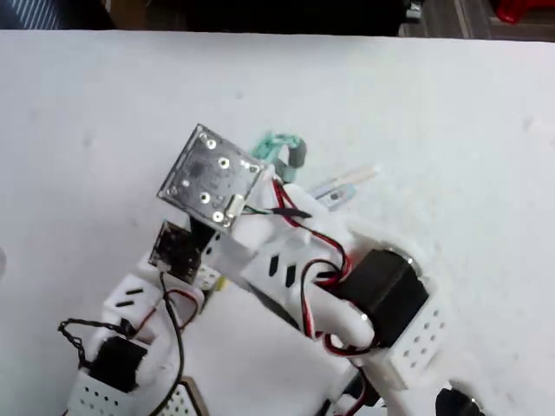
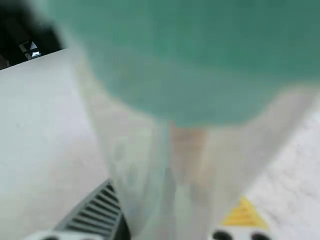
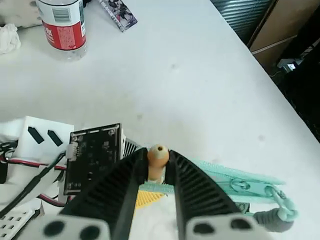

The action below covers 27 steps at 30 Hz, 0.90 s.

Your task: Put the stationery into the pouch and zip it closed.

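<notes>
On the white table [image 1: 95, 104] | right gripper [image 3: 158, 166] clamps orange round-ended stick [image 3: 158, 154] just beside clear plastic pouch with teal zipper [image 3: 235, 186] | stick likely light, stiff, slick: grip across shaft | pouch floppy: hold zipper edge

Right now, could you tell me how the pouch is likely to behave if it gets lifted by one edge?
The pouch will probably flop: its teal zipper strip looks bent and wavy. Its translucent body looks thin, so it is likely light and may slide when pushed. The grey pull would likely swing.
</notes>
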Tool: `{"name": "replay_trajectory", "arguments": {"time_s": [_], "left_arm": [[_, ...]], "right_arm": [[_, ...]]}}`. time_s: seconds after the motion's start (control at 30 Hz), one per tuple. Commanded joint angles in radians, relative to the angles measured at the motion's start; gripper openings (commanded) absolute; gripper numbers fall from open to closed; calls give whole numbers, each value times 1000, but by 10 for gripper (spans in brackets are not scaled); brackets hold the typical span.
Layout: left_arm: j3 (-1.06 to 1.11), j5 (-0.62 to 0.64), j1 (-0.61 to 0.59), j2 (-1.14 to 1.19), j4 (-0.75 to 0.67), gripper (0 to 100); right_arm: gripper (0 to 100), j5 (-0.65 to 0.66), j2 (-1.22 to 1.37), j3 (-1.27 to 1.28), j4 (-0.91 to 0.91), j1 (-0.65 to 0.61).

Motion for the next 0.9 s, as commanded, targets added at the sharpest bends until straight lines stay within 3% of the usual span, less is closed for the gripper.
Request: {"name": "replay_trajectory", "arguments": {"time_s": [0.0,0.17,0.3,0.4,0.73,0.87], "left_arm": [[-3,14,8,4,5,174],[-3,14,8,4,6,174],[-3,14,8,4,6,173],[-3,14,8,4,5,173],[-2,14,8,4,6,173],[-2,14,8,4,8,173]], "right_arm": [[16,15,-1,-12,22,4],[26,-11,7,-12,12,125],[209,-138,5,-9,22,171],[303,-112,-1,-12,27,157],[262,-92,-2,-17,19,150],[262,-92,-2,-106,12,237]]}}
